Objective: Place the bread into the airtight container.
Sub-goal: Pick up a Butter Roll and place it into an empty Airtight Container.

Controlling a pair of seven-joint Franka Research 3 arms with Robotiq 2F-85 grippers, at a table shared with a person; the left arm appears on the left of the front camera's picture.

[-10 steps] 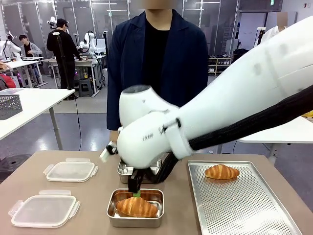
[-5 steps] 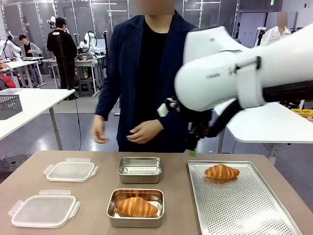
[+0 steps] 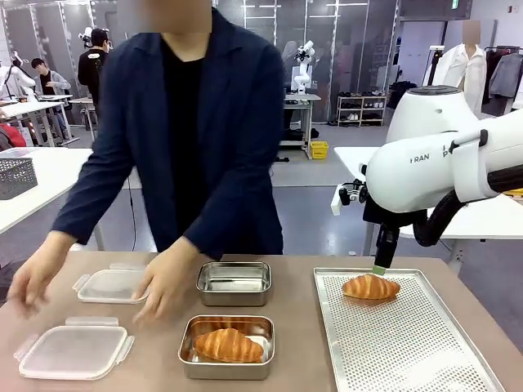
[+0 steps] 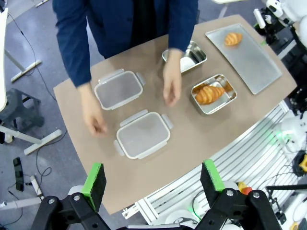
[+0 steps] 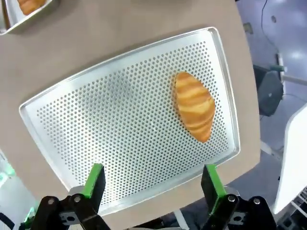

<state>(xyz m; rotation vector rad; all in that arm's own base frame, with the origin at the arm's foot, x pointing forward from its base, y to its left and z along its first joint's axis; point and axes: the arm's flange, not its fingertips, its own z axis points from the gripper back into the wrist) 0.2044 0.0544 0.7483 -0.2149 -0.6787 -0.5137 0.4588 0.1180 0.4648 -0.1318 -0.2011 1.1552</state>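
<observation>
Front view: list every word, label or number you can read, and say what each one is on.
"FRAN": on the right arm; the rest of the word curves out of sight.
Too small to read: the green sign high at the back of the room.
No print on the tray, lids or containers.

The only lettering I can make out is on the white robot arm [image 3: 425,163] at the right of the frame: part of a dark printed word, reading "RAN". Nothing else is legible.
</observation>
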